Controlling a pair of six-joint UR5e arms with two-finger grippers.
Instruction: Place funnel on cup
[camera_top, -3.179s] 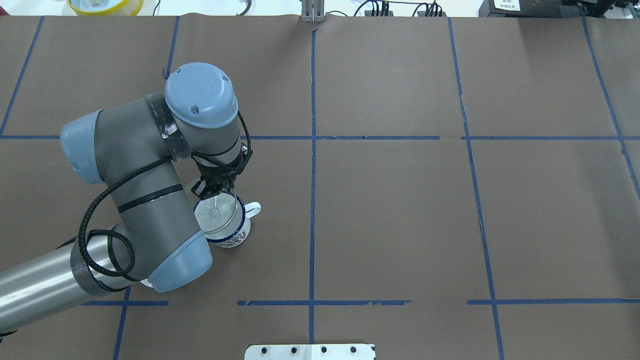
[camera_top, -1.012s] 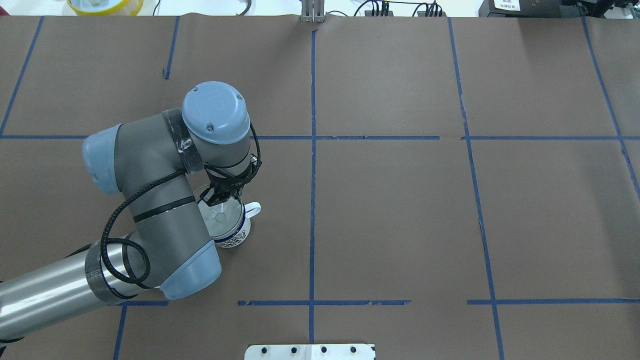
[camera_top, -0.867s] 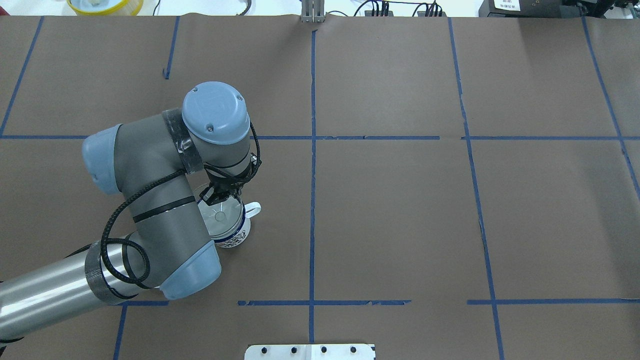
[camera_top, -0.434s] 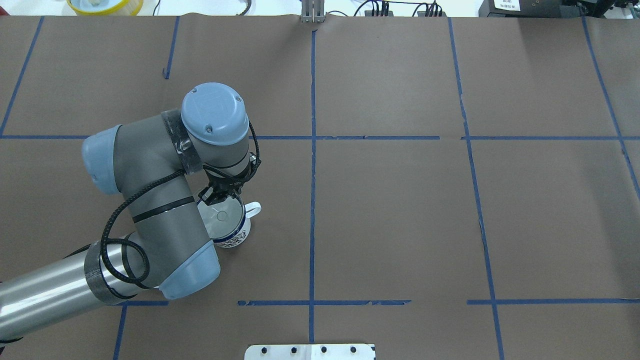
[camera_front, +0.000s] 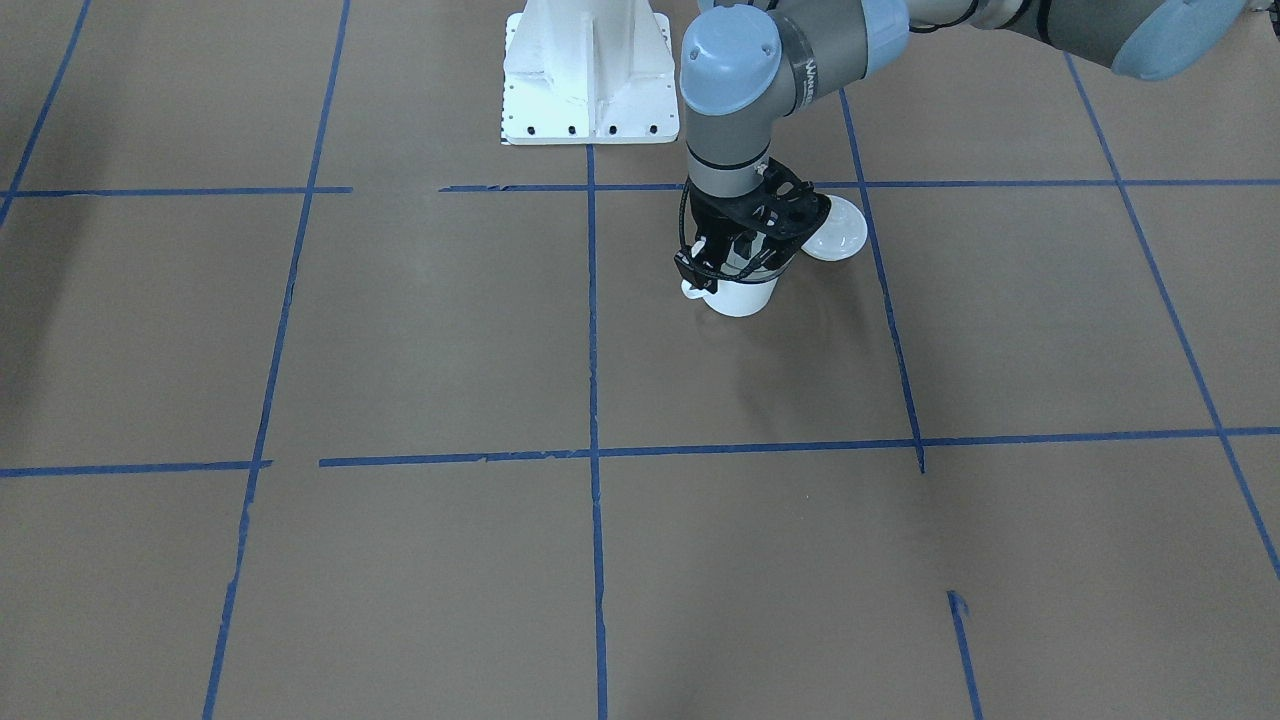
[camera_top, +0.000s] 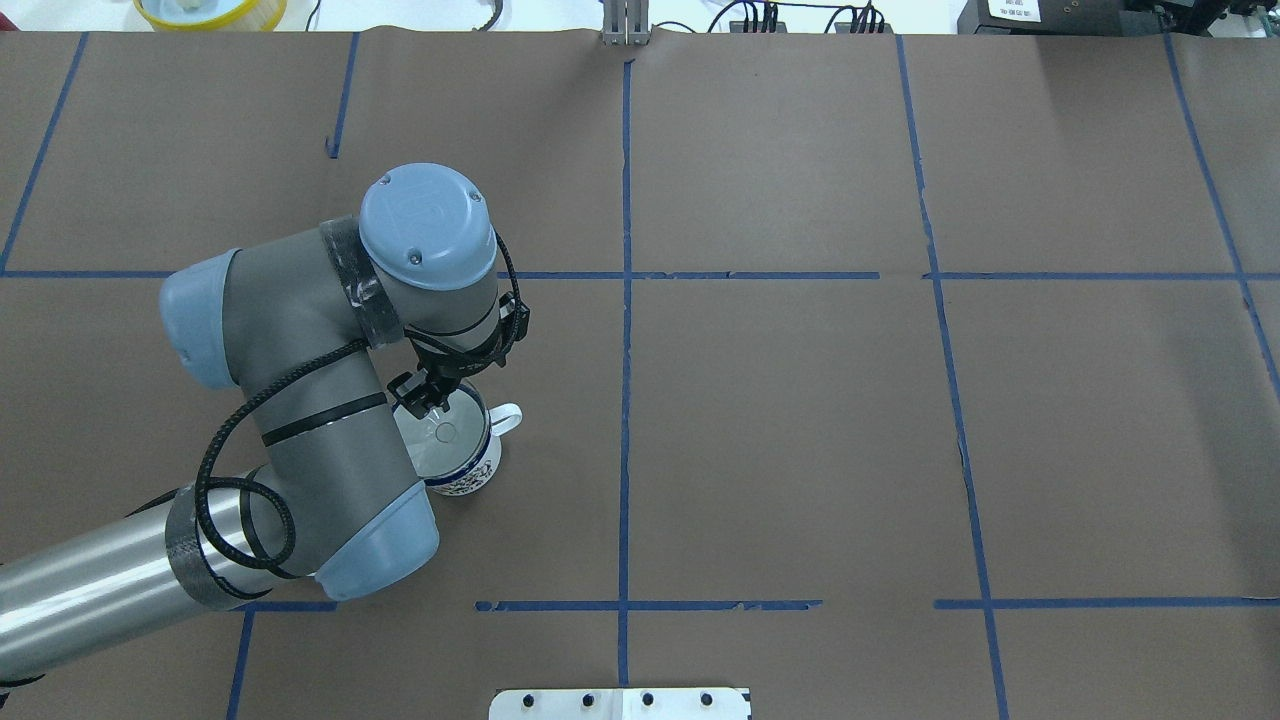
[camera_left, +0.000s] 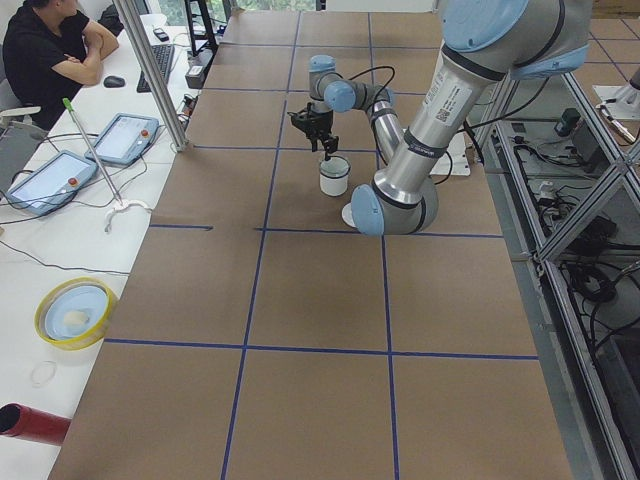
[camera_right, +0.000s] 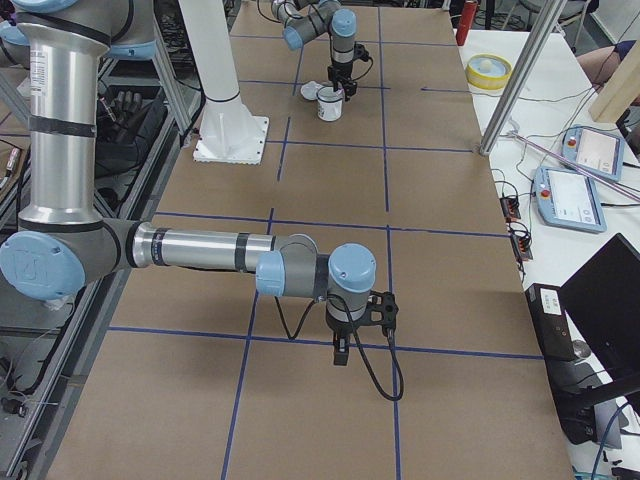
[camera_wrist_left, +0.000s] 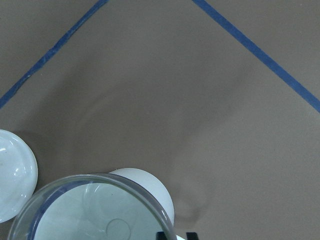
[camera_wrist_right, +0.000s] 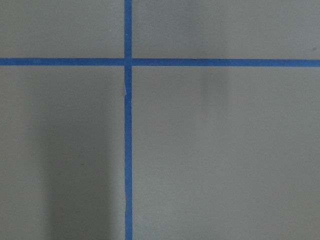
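Observation:
The white mug (camera_top: 472, 474) with a dark blue rim stands on the brown paper left of the centre line, handle to the right. The clear funnel (camera_top: 438, 434) sits in its mouth. My left gripper (camera_top: 424, 394) hangs at the funnel's far rim. In the left wrist view its dark fingertips (camera_wrist_left: 161, 235) stand on either side of the funnel (camera_wrist_left: 100, 210) rim with a gap, so it is open. The mug (camera_front: 740, 298) also shows in the front view under the left gripper (camera_front: 722, 255). My right gripper (camera_right: 341, 352) shows only in the right side view; it is open.
A round white lid (camera_front: 835, 238) lies just beside the mug, toward the robot's base, and shows in the left wrist view (camera_wrist_left: 12, 182). The white base plate (camera_front: 590, 70) is at the robot's edge. A yellow-rimmed dish (camera_top: 210, 10) sits beyond the far left edge.
The left arm lowered the funnel from just above the mug into its mouth. Since then the gripper has shifted slightly at the rim and its fingers have loosened; funnel and mug stayed put.

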